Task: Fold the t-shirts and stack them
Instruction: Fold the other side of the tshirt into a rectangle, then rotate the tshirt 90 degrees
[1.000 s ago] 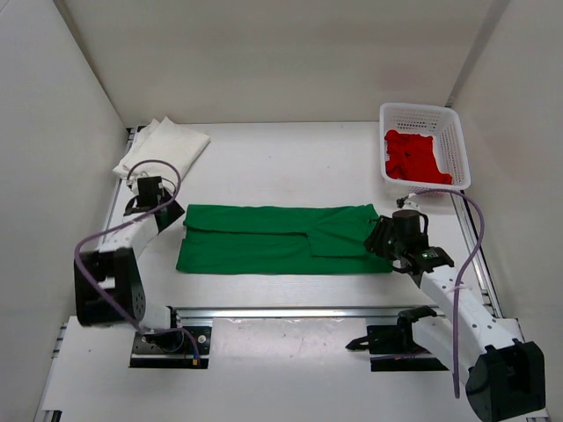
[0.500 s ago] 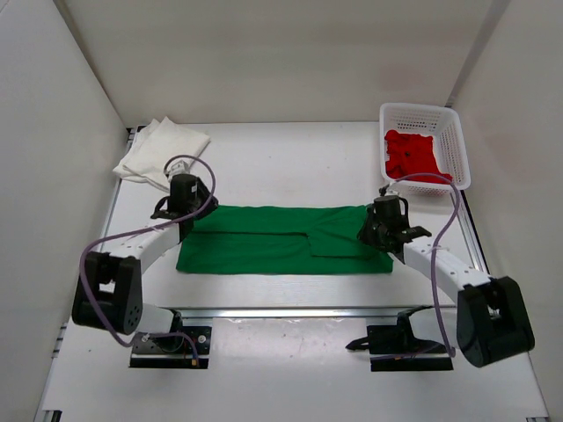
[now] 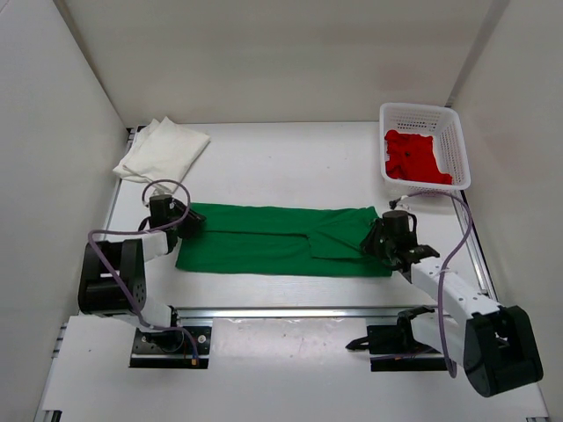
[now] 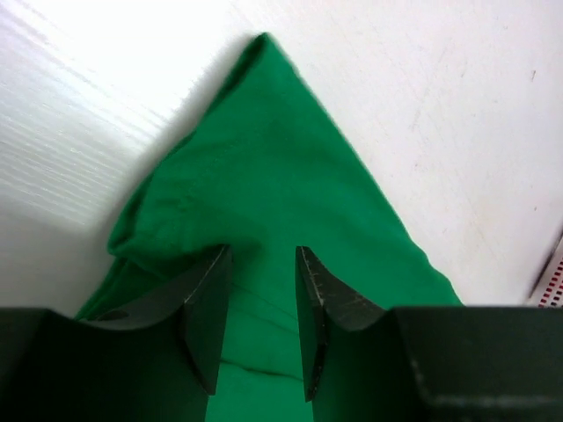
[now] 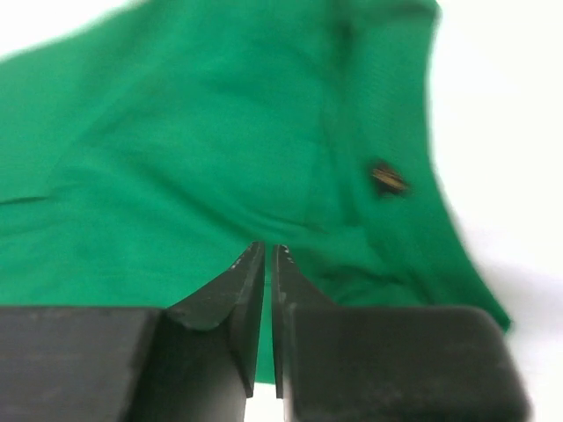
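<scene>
Top external view: white t-shirt (image 3: 163, 149) lies folded at far left. The green t-shirt (image 3: 264, 242), folded into a long band, lies at centre. The red t-shirt (image 3: 412, 156) waits unfolded in the lattice basket (image 3: 457, 132), far right. Left gripper (image 4: 262, 264): jaws narrowly parted over the band's left end. Right gripper (image 5: 268, 251): jaws nearly closed, seemingly pinching its right end. Against the earlier frame, the left gripper has moved lower.

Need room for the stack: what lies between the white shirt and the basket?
Nothing. The top view shows bare table between the white shirt and the basket; the green shirt lies lower in that view.
</scene>
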You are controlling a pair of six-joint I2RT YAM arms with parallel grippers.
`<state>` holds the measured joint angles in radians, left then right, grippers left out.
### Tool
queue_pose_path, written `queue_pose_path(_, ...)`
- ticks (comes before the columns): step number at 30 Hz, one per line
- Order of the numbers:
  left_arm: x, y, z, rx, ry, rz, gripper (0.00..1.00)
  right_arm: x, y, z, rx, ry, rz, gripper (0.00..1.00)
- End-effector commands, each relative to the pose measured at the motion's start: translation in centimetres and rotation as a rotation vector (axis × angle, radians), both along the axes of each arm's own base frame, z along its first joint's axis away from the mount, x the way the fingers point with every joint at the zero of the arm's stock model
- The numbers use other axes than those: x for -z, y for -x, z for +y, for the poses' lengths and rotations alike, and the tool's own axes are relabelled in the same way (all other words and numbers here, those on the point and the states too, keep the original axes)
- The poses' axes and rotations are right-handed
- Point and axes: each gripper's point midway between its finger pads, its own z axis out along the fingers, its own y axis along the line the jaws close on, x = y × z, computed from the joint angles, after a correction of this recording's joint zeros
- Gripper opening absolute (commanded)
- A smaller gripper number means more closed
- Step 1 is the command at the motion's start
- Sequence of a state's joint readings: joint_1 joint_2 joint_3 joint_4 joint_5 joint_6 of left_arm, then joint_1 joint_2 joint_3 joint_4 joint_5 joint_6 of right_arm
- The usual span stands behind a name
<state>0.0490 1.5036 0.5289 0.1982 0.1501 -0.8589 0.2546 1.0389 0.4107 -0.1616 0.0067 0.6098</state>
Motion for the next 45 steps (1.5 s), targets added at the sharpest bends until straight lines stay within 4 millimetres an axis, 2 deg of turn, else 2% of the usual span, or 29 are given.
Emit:
queue_pose_path(1,-3.2,-0.5,-1.4,0.032,-0.050,-0.093,0.46,-4.4,-2.6,1.8,-0.043,-0.002,-0.122,0.09)
queue_pose_path(3,-6.5,-1.3,-3.6,0.098,-0.122,-0.189,0.46,-4.6,-3.5,3.3,-0.076,-0.010,-0.116,0.08)
queue_pose_path(7,-9.9,-1.0,-8.8,0.266,-0.164,-0.278,0.46,-0.9,-4.5,4.6,-0.115,0.017,0.003,0.00)
queue_pose_path(11,-10.7,1.1,-13.9,0.422,-0.116,-0.309,0.47,1.0,-5.7,7.4,-0.180,0.004,0.068,0.01)
queue_pose_path(13,-11.3,2.1,-15.7,0.485,-0.081,-0.333,0.47,3.3,-6.2,8.3,-0.197,0.002,0.131,0.00)
queue_pose_path(14,-11.5,3.0,-16.5,0.518,-0.088,-0.343,0.48,2.9,-7.4,8.9,-0.207,-0.001,0.122,0.00)
queue_pose_path(16,-12.3,3.6,-17.1,0.548,-0.091,-0.364,0.52,2.6,-12.5,10.4,-0.227,0.010,0.105,0.00)
queue_pose_path(17,-11.8,4.1,-16.9,0.561,-0.093,-0.354,0.53,2.3,-13.9,10.6,-0.234,0.015,0.128,0.00)
queue_pose_path(18,-12.3,3.8,-16.4,0.546,-0.093,-0.367,0.54,0.9,-17.7,12.4,-0.272,0.002,0.098,0.00)
queue_pose_path(19,-11.9,4.2,-16.3,0.553,-0.093,-0.361,0.55,-1.4,-23.0,14.2,-0.297,0.005,0.010,0.00)
queue_pose_path(20,-11.4,4.5,-15.6,0.541,-0.104,-0.356,0.56,3.0,-23.1,14.7,-0.317,0.047,0.152,0.00)
queue_pose_path(21,-11.6,4.3,-14.8,0.518,-0.102,-0.361,0.55,-3.6,-27.5,17.7,-0.380,0.028,0.046,0.00)
queue_pose_path(22,-10.8,4.8,-14.7,0.521,-0.106,-0.343,0.55,-8.8,-33.4,19.9,-0.392,-0.008,-0.133,0.00)
queue_pose_path(24,-10.0,5.4,-14.1,0.522,-0.117,-0.329,0.56,-12.9,-32.6,22.1,-0.463,-0.178,-0.205,0.00)
queue_pose_path(25,-9.5,5.6,-13.9,0.520,-0.123,-0.314,0.56,-9.3,-30.6,21.6,-0.458,-0.198,-0.123,0.01)
queue_pose_path(26,-9.1,5.9,-13.6,0.520,-0.133,-0.303,0.57,-15.4,-30.9,21.4,-0.446,-0.203,-0.281,0.06)
queue_pose_path(27,-9.0,5.9,-13.3,0.507,-0.136,-0.307,0.57,-15.5,-30.3,21.2,-0.458,-0.137,-0.302,0.10)
queue_pose_path(28,-8.4,6.2,-13.1,0.506,-0.130,-0.298,0.57,-19.3,-29.0,21.6,-0.499,-0.100,-0.359,0.18)
queue_pose_path(30,-8.0,6.5,-13.1,0.510,-0.124,-0.287,0.59,-23.5,-27.6,21.5,-0.524,-0.027,-0.419,0.30)
queue_pose_path(31,-7.8,6.7,-13.4,0.523,-0.127,-0.280,0.59,-24.6,-26.5,21.6,-0.546,0.011,-0.428,0.37)
queue_pose_path(33,-8.1,6.6,-13.4,0.525,-0.129,-0.284,0.60,-25.8,-23.6,22.1,-0.584,0.031,-0.443,0.41)
queue_pose_path(35,-8.6,6.4,-13.1,0.516,-0.127,-0.300,0.60,-20.1,-20.3,23.4,-0.625,0.062,-0.363,0.39)
queue_pose_path(36,-8.6,6.4,-12.7,0.508,-0.138,-0.306,0.60,-21.5,-19.0,23.0,-0.607,0.060,-0.406,0.32)
queue_pose_path(37,-8.9,6.3,-12.1,0.491,-0.138,-0.311,0.60,-17.0,-17.1,23.6,-0.618,0.048,-0.349,0.30)
queue_pose_path(39,-9.9,5.9,-10.5,0.469,-0.195,-0.326,0.60,-13.3,-12.4,23.5,-0.620,-0.009,-0.291,0.15)
queue_pose_path(40,-10.8,5.4,-9.8,0.466,-0.231,-0.349,0.60,-13.8,-11.7,23.9,-0.632,-0.044,-0.315,0.11)
queue_pose_path(42,-11.4,5.1,-8.5,0.423,-0.285,-0.343,0.60,-10.6,-7.6,25.0,-0.681,-0.069,-0.255,0.07)
queue_pose_path(43,-12.0,5.1,-8.4,0.418,-0.284,-0.361,0.60,-10.8,-7.2,25.4,-0.677,-0.073,-0.270,0.08)
queue_pose_path(45,-12.4,5.0,-8.8,0.426,-0.262,-0.387,0.60,-8.4,-4.6,26.9,-0.699,-0.099,-0.238,0.18)
